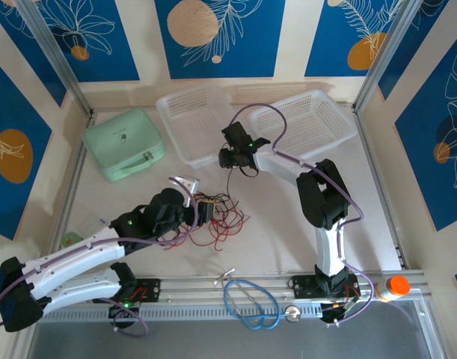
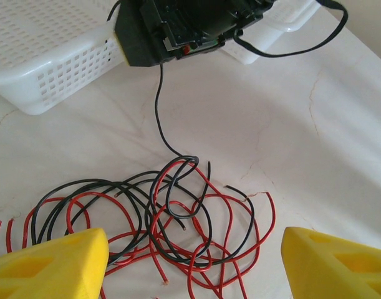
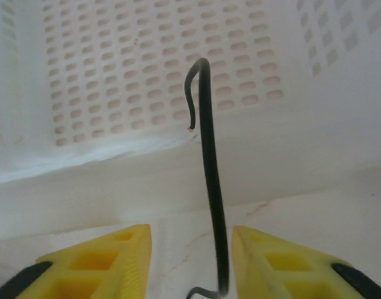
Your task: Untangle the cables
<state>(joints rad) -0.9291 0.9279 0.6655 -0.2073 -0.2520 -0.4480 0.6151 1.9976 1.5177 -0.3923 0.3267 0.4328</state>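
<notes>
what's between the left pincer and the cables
Nothing visible. The left pincer hangs open right over the cables, which lie on the table. One black wire runs up from the pile to the right pincer, on the far side and not in the way.

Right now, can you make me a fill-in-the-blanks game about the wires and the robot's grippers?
1. The wire running between the fingers of the right gripper is coloured ___.
2. The left gripper hovers open over a tangle of black and ___ wires.
3. The thick cable loop at the table's near edge is coloured ___.

Missing words: black, red, blue.
</notes>
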